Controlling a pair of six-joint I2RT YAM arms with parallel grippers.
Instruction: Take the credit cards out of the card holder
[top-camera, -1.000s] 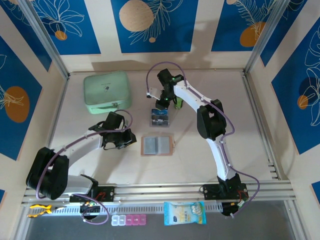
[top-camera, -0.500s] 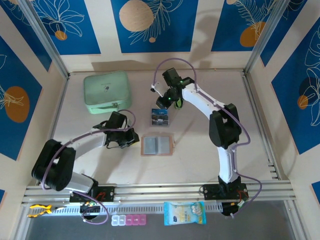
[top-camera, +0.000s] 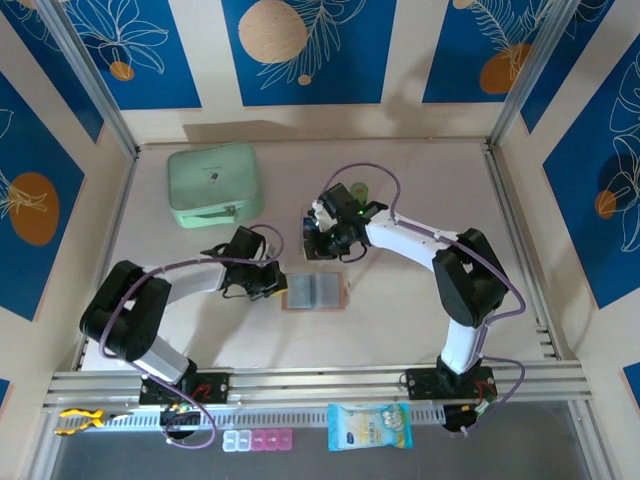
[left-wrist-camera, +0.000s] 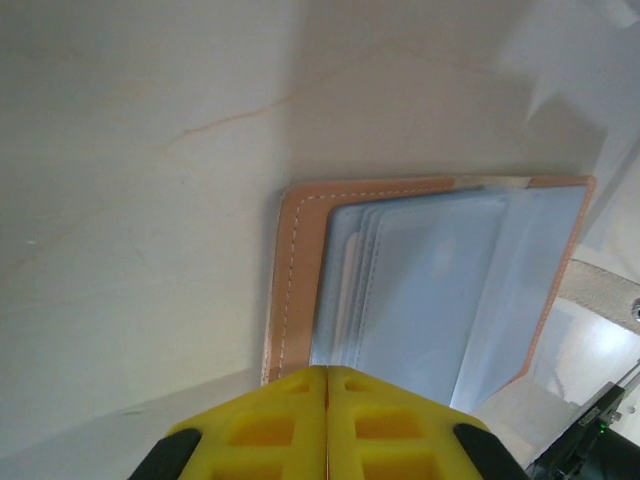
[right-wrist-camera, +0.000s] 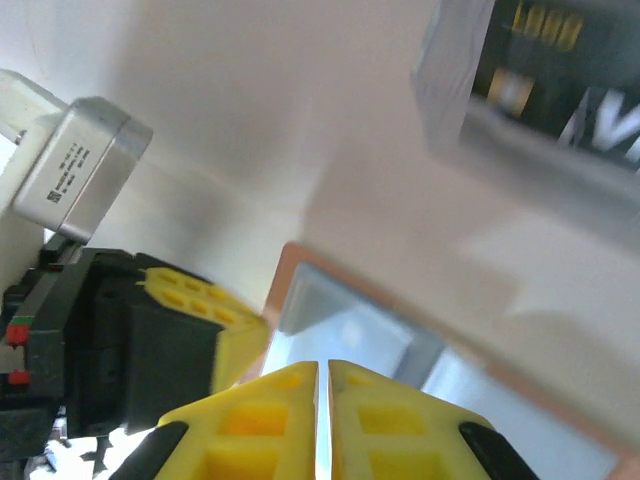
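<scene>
Two YAM arms are converging on a tan leather card holder (top-camera: 313, 291) that is lying open, pockets up, at the middle of the tabletop (top-camera: 400, 320). The left gripper (top-camera: 268, 281) is reaching in from the left. Its yellow fingers (left-wrist-camera: 280, 425) are pressed flat together with nothing between them, and their tips are sitting at the holder's left edge. This looks like an attempt to pin the leather flat so it does not slide, though the wrist view cannot settle whether they are touching or hanging just above it.

The right gripper (top-camera: 327, 240) is leaning in from the far side. Its fingers (right-wrist-camera: 265, 415) are drawn in to a hairline slit and are carrying nothing, and they are pointing down at the holder's far left corner, opposite the other arm. Tips this narrow would suit sliding under a sleeve or nudging a card's edge.

Just beyond the holder, dark credit cards (right-wrist-camera: 545, 50) with gold numerals are lying in a clear plastic box (right-wrist-camera: 450, 90). This suggests the cards are still waiting to go in. The holder's greyish-blue sleeves are fanned and look pale, and it cannot be told whether any card is inside.

Further off, a mint-green zip case (top-camera: 215, 183) is sitting at the far left and a green cylinder (top-camera: 358, 190) is standing behind the right arm, both well apart from the work.
</scene>
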